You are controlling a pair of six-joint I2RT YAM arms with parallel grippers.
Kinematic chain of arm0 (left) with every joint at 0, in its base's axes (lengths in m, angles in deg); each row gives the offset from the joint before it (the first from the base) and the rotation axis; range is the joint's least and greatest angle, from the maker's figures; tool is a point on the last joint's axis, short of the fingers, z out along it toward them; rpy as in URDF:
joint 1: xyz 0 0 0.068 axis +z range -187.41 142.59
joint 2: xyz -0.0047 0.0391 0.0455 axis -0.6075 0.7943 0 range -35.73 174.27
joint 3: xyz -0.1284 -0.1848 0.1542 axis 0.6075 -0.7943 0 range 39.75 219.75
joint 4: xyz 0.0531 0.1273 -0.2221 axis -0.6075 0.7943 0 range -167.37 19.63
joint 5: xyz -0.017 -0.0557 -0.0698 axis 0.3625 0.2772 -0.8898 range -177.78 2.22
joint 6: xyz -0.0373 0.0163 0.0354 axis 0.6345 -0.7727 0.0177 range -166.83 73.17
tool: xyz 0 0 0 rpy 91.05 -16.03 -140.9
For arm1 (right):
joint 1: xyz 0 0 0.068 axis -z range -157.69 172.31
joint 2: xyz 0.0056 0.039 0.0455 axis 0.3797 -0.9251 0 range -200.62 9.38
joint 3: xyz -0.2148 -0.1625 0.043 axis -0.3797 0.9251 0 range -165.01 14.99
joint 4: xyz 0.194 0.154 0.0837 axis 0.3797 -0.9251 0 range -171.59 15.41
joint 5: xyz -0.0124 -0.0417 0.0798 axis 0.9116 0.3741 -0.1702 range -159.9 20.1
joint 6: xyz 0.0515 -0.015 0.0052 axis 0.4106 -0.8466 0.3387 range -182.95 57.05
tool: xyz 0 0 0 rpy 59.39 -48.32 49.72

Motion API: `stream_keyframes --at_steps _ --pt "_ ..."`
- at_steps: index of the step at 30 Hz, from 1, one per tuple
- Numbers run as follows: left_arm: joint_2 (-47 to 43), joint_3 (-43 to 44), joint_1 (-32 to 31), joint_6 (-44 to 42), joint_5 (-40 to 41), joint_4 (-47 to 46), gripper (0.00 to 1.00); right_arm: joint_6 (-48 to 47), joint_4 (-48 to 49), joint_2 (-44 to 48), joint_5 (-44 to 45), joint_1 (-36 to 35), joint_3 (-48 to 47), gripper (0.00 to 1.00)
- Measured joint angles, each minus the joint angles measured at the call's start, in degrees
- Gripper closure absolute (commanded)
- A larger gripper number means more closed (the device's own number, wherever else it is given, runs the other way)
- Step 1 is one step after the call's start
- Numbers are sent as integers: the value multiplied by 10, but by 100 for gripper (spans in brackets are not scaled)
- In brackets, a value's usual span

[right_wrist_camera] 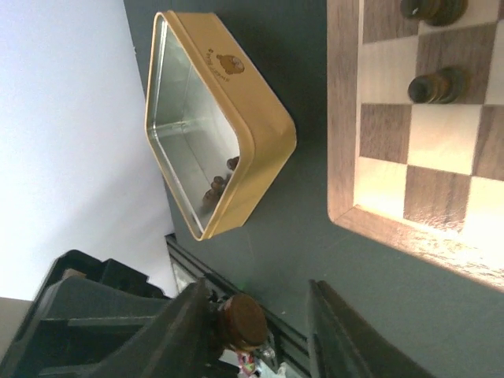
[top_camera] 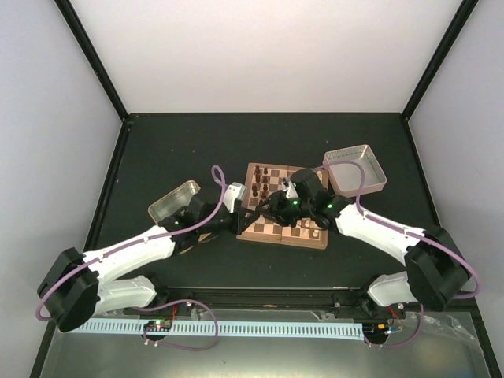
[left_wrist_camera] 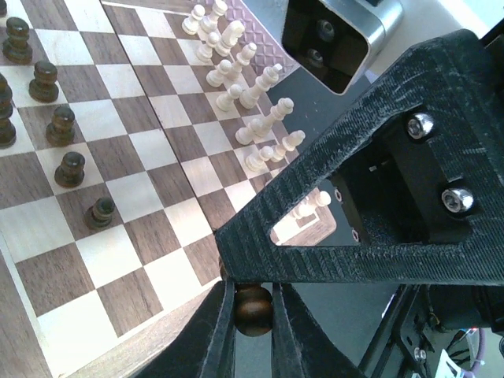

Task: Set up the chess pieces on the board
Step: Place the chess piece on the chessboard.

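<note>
My left gripper (left_wrist_camera: 253, 315) is shut on a dark brown chess piece (left_wrist_camera: 253, 309) and holds it just off the board's near left edge (top_camera: 250, 230). My right gripper (right_wrist_camera: 264, 335) is open. The same piece (right_wrist_camera: 242, 321) shows between its fingers, against the left finger (right_wrist_camera: 193, 331). In the left wrist view the right gripper's black finger crosses just above the piece. The two grippers meet at the board's left front (top_camera: 264, 213). Several dark pieces (left_wrist_camera: 59, 126) stand in a row on the board (left_wrist_camera: 118, 252). Pale pieces (left_wrist_camera: 244, 87) stand along the opposite side.
A gold tin (right_wrist_camera: 260, 134) lies left of the board with a few dark pieces (right_wrist_camera: 216, 189) inside; it also shows in the top view (top_camera: 175, 201). A pale plastic basket sits at the board's far right. The black frame rail runs along the near edge.
</note>
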Motion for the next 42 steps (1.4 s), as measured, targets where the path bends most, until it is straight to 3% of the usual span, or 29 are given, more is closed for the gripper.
stream_keyframes --at_steps 8,15,22,42 --pt "50 110 -1 -23 16 143 98 -79 -86 60 99 15 -13 43" --pt "179 212 -10 -32 30 297 97 -133 -138 137 200 64 -3 41" --pt "292 307 -14 -37 53 406 96 -165 -164 148 229 81 29 41" --pt "425 450 -16 -44 85 526 91 -214 -169 163 241 87 43 40"
